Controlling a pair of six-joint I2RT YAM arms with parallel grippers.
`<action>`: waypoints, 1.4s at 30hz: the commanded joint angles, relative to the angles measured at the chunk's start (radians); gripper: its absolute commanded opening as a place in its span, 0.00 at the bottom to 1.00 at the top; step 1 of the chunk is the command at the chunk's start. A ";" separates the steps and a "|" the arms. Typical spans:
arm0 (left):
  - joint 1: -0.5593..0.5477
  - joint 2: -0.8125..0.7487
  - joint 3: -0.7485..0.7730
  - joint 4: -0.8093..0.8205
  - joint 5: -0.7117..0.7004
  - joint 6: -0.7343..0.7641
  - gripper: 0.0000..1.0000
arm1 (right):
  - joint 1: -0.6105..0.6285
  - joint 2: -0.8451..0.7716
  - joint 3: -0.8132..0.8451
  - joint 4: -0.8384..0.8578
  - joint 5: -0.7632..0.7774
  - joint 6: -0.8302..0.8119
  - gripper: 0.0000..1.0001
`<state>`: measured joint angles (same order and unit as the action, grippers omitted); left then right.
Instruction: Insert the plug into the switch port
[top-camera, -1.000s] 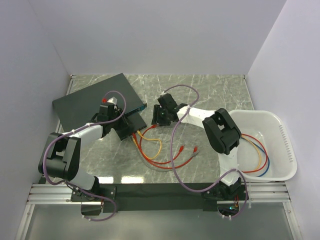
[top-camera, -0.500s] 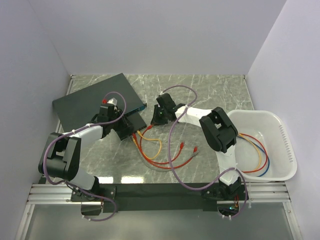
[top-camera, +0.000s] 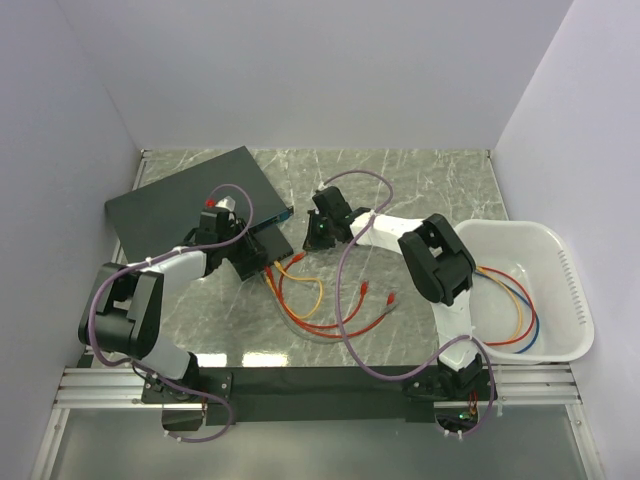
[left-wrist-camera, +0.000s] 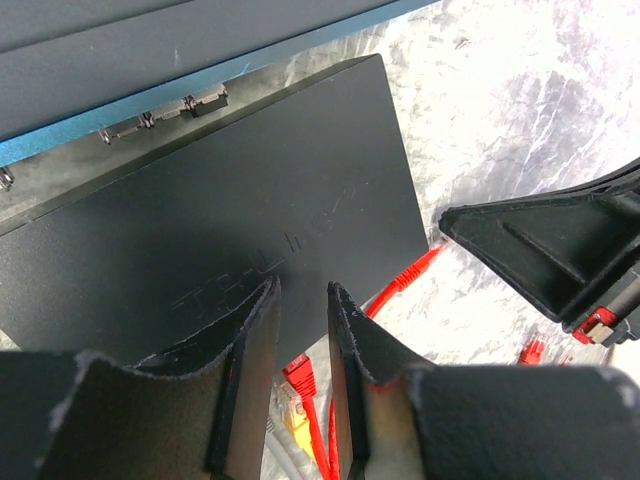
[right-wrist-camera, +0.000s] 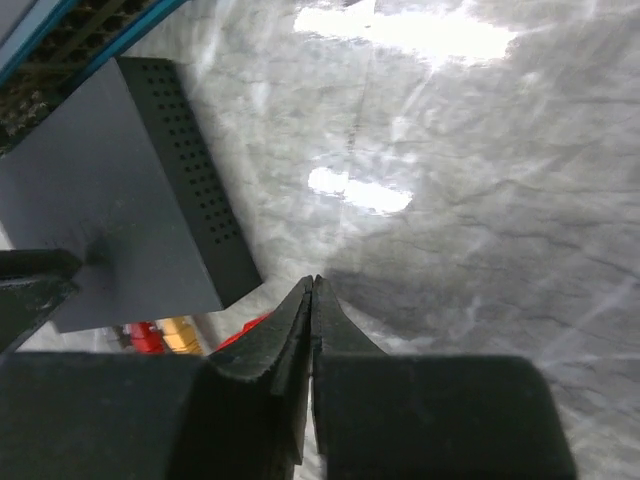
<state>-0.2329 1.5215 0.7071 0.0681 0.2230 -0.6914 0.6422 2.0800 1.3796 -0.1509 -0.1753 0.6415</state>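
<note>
Your left tool (left-wrist-camera: 303, 292), jaws narrow and empty, hangs over the small black switch (left-wrist-camera: 230, 190), likely to brace it, while your right tool (right-wrist-camera: 312, 287), pinched shut, sits beside the red plug (left-wrist-camera: 408, 277) at the switch's corner, seemingly not yet seated.

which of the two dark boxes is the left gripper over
The small matte-black box with the embossed logo, lying just in front of the larger slab with the blue front strip. The left gripper hangs over its top.

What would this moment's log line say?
left end effector: open, above black network switch | right end effector: shut, beside it | red plug: lying loose
</note>
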 joint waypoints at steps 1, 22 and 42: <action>0.001 -0.046 0.006 0.016 0.015 0.023 0.32 | -0.007 -0.073 0.000 -0.039 0.059 -0.057 0.14; 0.003 -0.118 -0.021 0.010 0.010 0.013 0.32 | 0.125 -0.092 0.031 -0.231 0.143 -0.082 0.73; 0.052 -0.150 -0.101 0.099 0.111 0.009 0.31 | 0.237 0.185 0.389 -0.602 0.434 -0.026 0.73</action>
<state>-0.1864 1.4120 0.6167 0.1162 0.2993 -0.6918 0.8558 2.2051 1.7164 -0.6662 0.1967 0.5900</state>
